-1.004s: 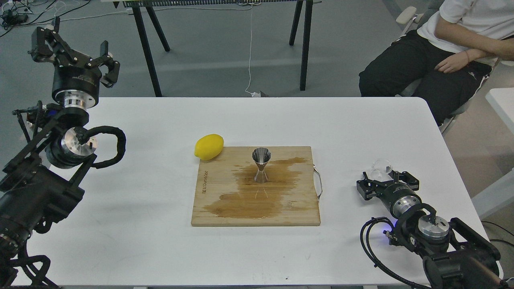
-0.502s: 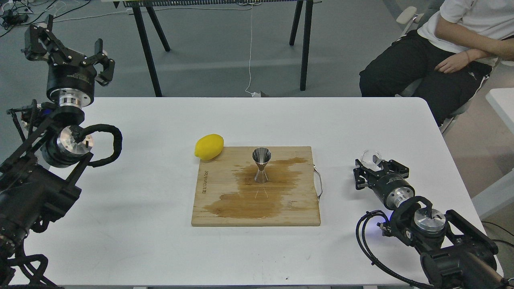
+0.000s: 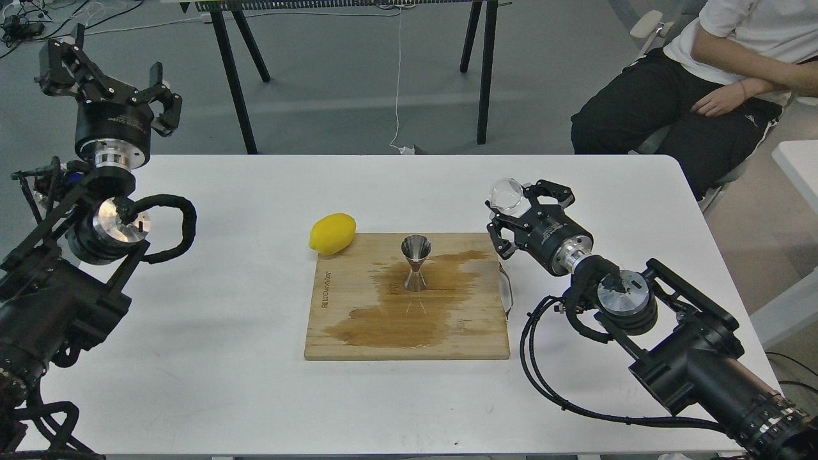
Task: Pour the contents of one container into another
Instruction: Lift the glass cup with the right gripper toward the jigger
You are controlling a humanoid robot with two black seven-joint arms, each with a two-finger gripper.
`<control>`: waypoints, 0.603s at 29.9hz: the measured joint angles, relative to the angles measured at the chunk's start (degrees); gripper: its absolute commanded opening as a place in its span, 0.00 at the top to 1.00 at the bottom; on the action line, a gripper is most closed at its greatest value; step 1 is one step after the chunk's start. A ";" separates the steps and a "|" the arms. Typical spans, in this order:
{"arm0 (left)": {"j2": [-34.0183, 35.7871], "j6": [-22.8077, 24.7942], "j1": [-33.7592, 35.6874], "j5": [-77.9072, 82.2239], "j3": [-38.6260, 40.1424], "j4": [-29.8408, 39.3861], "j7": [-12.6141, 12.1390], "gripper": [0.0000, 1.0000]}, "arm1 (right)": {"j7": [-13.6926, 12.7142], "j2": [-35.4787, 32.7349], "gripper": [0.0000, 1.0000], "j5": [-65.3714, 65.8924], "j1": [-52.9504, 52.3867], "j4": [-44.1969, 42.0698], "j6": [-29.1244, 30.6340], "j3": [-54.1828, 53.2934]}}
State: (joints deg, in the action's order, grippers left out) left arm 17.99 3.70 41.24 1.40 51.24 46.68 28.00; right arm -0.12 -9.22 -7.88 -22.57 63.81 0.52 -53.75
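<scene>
So the right gripper (image 3: 511,207) has its fingers (image 3: 495,225) closed around the little clear glass cup (image 3: 507,193), and it's holding it up off the table (image 3: 223,383), out past the right edge of the wooden cutting board (image 3: 409,332). The cup looks upright-ish, mouth facing roughly toward the camera, though it's see-through enough that I can't tell if there's any liquid in it. The target, the shiny steel jigger (image 3: 416,262), stands upright near the middle of the board's far half, right on a big dark wet stain (image 3: 409,306). From the fingers, the jigger sits off to the left and lower down, toward the table's near edge a bit, so I'd guess the move that matters is sliding the cup left until its lip is over that small top cone, then tilting. Tiny opening, so aim looks like the tricky part. The left gripper (image 3: 105,73) is way off by the table's far left corner, fingers spread wide with nothing in them, so the right arm is clearly the closer one. There's also a lemon (image 3: 332,234) touching the board's far left corner, not in the way.
</scene>
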 measured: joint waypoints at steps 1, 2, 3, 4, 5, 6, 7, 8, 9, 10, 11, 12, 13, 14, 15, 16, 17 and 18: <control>0.06 0.00 0.00 0.00 0.00 0.00 0.00 0.00 | 0.00 0.84 0.60 1.41 -0.39 0.06 -0.19 0.44; 0.15 -0.01 0.00 0.00 0.00 -0.03 0.00 0.00 | 0.01 1.71 0.60 3.13 -0.70 0.10 -0.44 0.75; 0.22 -0.01 0.00 0.00 0.00 -0.03 0.00 0.00 | 0.01 2.39 0.60 4.82 -0.96 0.11 -0.71 0.96; 0.32 -0.01 0.00 0.00 0.00 -0.04 0.00 0.00 | 0.01 2.83 0.60 6.37 -1.23 0.11 -0.98 1.08; 0.46 -0.01 0.00 0.00 0.00 -0.03 0.00 0.00 | 0.01 3.17 0.60 8.33 -1.56 0.12 -1.36 1.19; 0.56 -0.01 0.00 0.00 0.00 -0.04 0.00 0.00 | 0.00 3.40 0.60 10.22 -1.81 0.16 -1.77 1.27; 0.63 -0.01 0.00 0.00 0.00 -0.04 0.00 0.00 | -0.04 3.59 0.60 12.04 -1.99 0.20 -2.20 1.39; 0.67 -0.01 0.00 -0.03 0.00 -0.04 0.00 0.00 | -0.08 3.81 0.60 13.51 -2.15 0.25 -2.55 1.66; 0.70 -0.01 0.00 -0.08 0.00 -0.04 0.00 0.00 | -0.11 4.13 0.60 15.17 -2.38 0.31 -2.90 2.09; 0.74 0.01 0.00 -0.09 0.00 -0.04 0.00 0.00 | -0.12 4.43 0.60 16.75 -2.67 0.43 -3.22 2.67; 0.78 0.03 0.00 -0.11 0.00 -0.04 0.00 0.00 | -0.13 4.61 0.60 18.12 -2.98 0.54 -3.56 3.28; 0.80 0.05 0.00 -0.13 0.00 -0.03 0.00 0.00 | -0.14 4.72 0.60 19.71 -3.40 0.60 -4.10 4.04; 0.80 0.06 0.00 -0.14 0.00 -0.03 0.00 0.00 | -0.14 4.78 0.60 21.34 -3.78 0.61 -4.77 4.82; 0.80 0.07 0.00 -0.13 0.00 -0.03 0.00 0.00 | -0.14 4.80 0.60 22.74 -4.09 0.61 -5.41 5.43; 0.80 0.08 0.00 -0.13 0.00 -0.02 0.00 0.00 | -0.14 4.84 0.60 24.09 -4.40 0.62 -6.17 5.97; 0.80 0.08 0.00 -0.13 0.00 -0.02 0.00 0.00 | -0.13 4.89 0.60 25.48 -4.61 0.62 -6.74 6.32; 0.76 0.08 0.00 -0.14 0.00 -0.03 0.00 0.00 | -0.14 4.99 0.60 26.17 -4.73 0.64 -7.09 6.49; 0.71 0.08 0.00 -0.13 0.00 -0.03 0.00 0.00 | -0.13 5.14 0.60 26.69 -4.78 0.73 -7.23 6.63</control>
State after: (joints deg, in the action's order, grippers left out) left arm 18.70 3.78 41.24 1.27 51.24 46.65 28.00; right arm -0.25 -4.08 18.82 -27.35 64.54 -6.71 -47.12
